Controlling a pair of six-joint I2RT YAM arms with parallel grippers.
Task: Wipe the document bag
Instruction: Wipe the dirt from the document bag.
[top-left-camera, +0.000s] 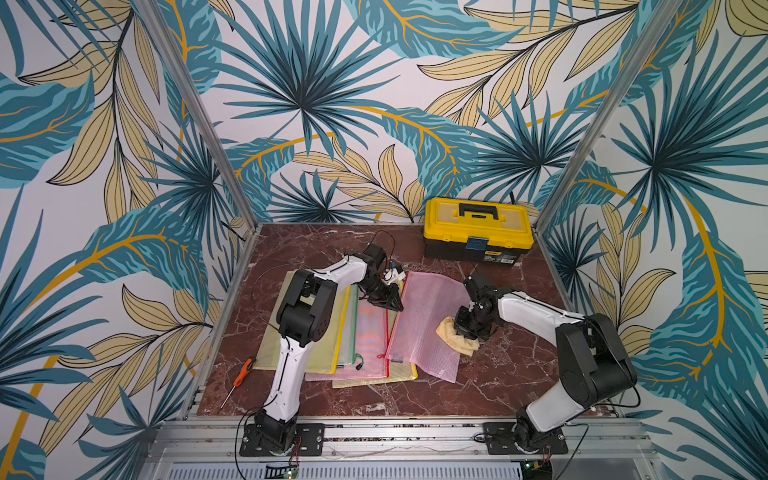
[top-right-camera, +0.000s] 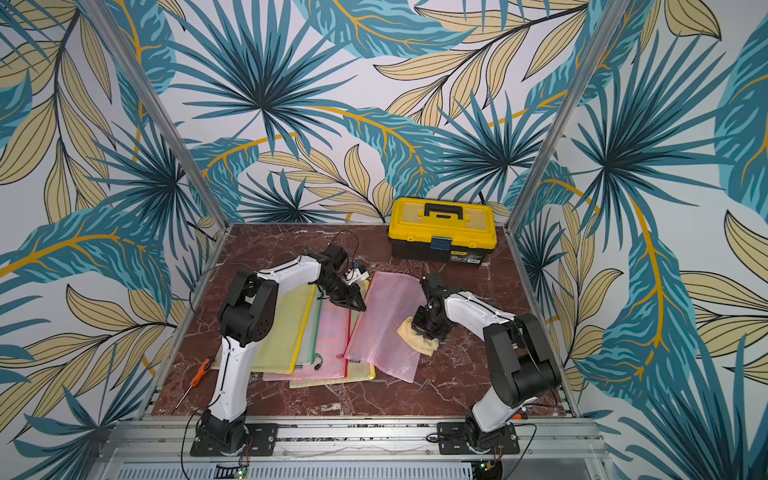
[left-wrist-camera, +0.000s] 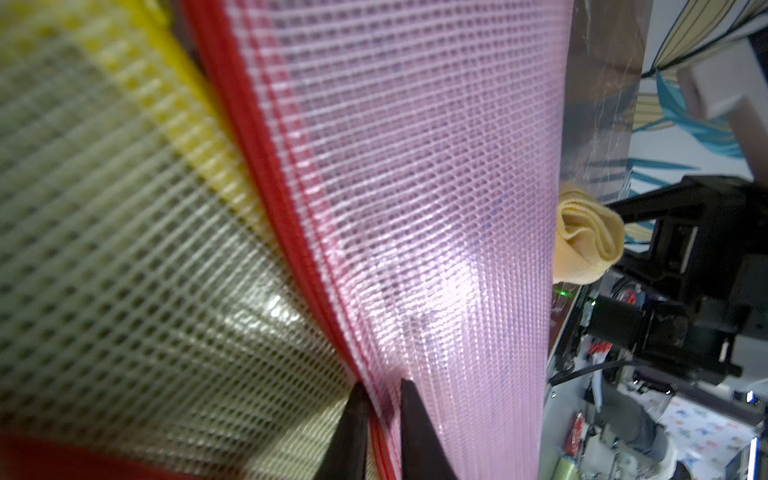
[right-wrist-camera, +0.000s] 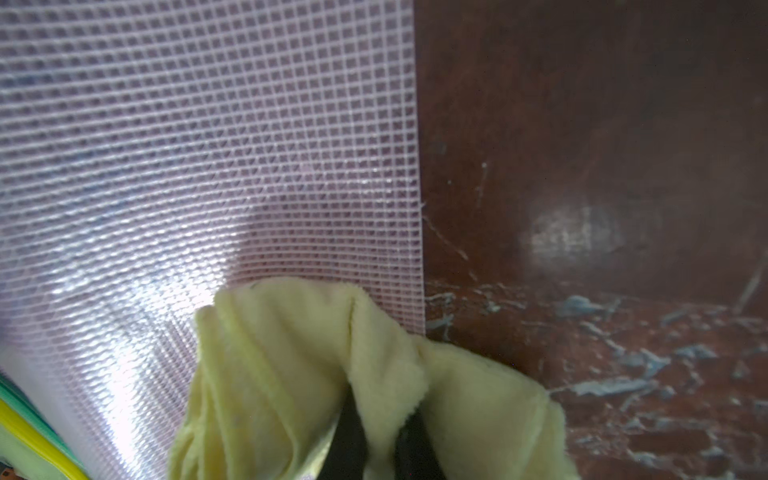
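Two grippers share the job at mid-desk: your left gripper (left-wrist-camera: 380, 401) is clamped on the red zip edge of the pink document bag (top-left-camera: 424, 324), nearly midway along it, while your right gripper (right-wrist-camera: 380, 424) is closed on a bunched yellow cloth (right-wrist-camera: 291, 353) sitting at the bag's right edge, partly on the bare desk (top-left-camera: 478, 386). The bag lies slanted, its left side overlapping a fan of other mesh bags (top-left-camera: 328, 345). To wipe well, keep the zip edge pinned low. Bring the cloth fully onto the mesh, press it flat and stroke away from the pinned edge, so the sheet stretches rather than bunches.
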